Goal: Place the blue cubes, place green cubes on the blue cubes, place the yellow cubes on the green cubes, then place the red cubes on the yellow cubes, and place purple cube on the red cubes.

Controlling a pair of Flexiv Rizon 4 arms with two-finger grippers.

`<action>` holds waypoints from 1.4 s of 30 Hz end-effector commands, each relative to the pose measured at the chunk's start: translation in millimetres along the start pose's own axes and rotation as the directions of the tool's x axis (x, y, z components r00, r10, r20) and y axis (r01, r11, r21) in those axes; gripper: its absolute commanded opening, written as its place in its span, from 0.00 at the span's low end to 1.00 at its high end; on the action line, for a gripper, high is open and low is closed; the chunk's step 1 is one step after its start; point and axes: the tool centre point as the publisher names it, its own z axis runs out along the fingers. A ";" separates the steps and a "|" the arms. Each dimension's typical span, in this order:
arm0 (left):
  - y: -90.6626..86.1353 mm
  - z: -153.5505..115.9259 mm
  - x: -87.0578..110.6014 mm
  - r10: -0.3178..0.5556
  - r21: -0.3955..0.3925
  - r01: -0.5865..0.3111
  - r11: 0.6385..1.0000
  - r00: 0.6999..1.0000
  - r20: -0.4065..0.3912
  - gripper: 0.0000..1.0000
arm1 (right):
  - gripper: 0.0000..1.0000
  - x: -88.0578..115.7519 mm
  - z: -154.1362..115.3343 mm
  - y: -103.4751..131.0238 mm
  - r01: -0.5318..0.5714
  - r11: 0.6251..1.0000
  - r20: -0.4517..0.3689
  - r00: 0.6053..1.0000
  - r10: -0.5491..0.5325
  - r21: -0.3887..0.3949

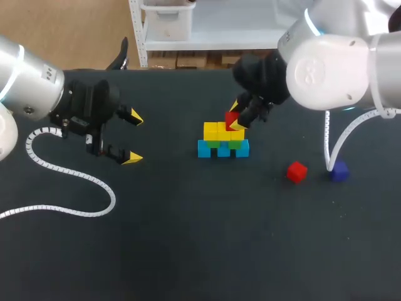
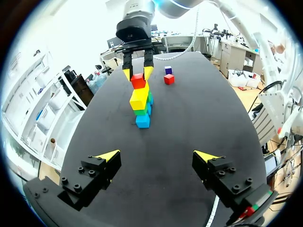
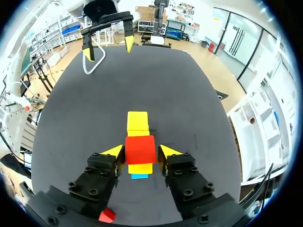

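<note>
Right tool (image 3: 140, 152) releases smooth red cube (image 3: 140, 146) above yellow cubes (image 3: 138, 121).

1. Left gripper (image 2: 158, 156) sits over the dark table (image 2: 203, 123), fingers spread wide, nothing between them.
2. Ahead is the stack: blue cubes (image 2: 142, 121) at the base, green cubes (image 2: 140, 112) next, yellow cubes (image 2: 138, 98) above.
3. Right gripper (image 2: 138, 72) hangs over it, its yellow tips releasing a red cube (image 2: 138, 82) right at the yellow layer.
4. Beyond the stack, a loose red cube (image 2: 169, 79) and a purple cube (image 2: 168, 70) lie close together.

green cubes (image 1: 215, 144) mostly hidden.
</note>
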 end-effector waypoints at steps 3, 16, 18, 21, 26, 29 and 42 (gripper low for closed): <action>-0.5 0.0 1.2 0.002 -0.002 -0.002 1.000 1.000 0.004 1.00 | 0.83 0.0 -1.2 -3.6 -0.003 1.000 0.007 1.000 0.003 0.005; -0.5 0.0 1.2 0.002 -0.002 -0.002 1.000 1.000 0.004 1.00 | 1.00 25.0 -61.9 -8.4 -0.025 1.000 0.117 0.993 0.024 0.010; -0.5 0.0 1.2 0.002 -0.002 -0.002 1.000 1.000 0.004 1.00 | 1.00 34.7 -71.3 -4.7 0.012 1.000 0.100 0.995 -0.010 -0.022; -0.5 0.0 1.2 0.002 -0.002 -0.002 1.000 1.000 0.004 1.00 | 1.00 50.4 -83.1 2.9 0.089 0.993 0.092 0.992 -0.081 -0.076; -0.5 0.0 1.2 0.002 -0.002 -0.002 1.000 1.000 0.004 1.00 | 1.00 76.1 -87.7 23.3 0.277 0.938 0.082 0.961 -0.265 -0.210; -0.5 0.0 1.2 0.002 -0.002 -0.002 1.000 1.000 0.004 1.00 | 1.00 88.6 -81.1 38.2 0.368 0.883 0.038 0.927 -0.374 -0.290; -0.5 0.0 1.2 0.002 -0.002 -0.002 1.000 1.000 0.004 1.00 | 1.00 123.0 -43.6 71.8 0.564 0.753 0.083 0.815 -0.573 -0.337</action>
